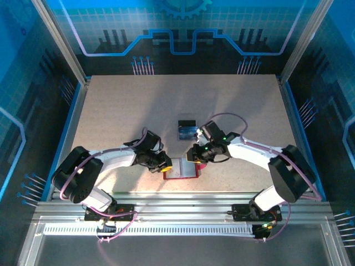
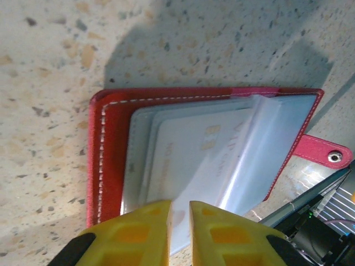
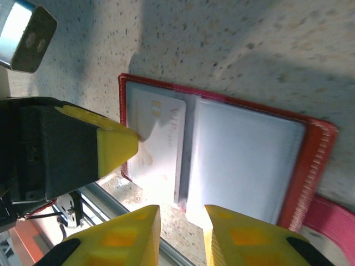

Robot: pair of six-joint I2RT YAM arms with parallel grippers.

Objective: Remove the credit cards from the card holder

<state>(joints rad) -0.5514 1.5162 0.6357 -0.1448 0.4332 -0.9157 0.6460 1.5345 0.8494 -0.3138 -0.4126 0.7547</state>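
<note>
Lying open at the near edge of the worktop (image 1: pixel 111 111), the card holder (image 1: pixel 181 169) is pressed by the left claw (image 2: pixel 178 221) — nearly closed, though any grip cannot be told. The right claw (image 3: pixel 183 227) is held open at its edge; next, the pale card (image 3: pixel 161 138) likely needs pinching out.

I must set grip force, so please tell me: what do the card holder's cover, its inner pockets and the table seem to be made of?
Card holder cover: red leather or imitation, matte, pale stitching along the edge. Inner pockets: thin translucent plastic, glossy; a card shows through. Table: speckled stone-like surface, possibly laminate.
</note>
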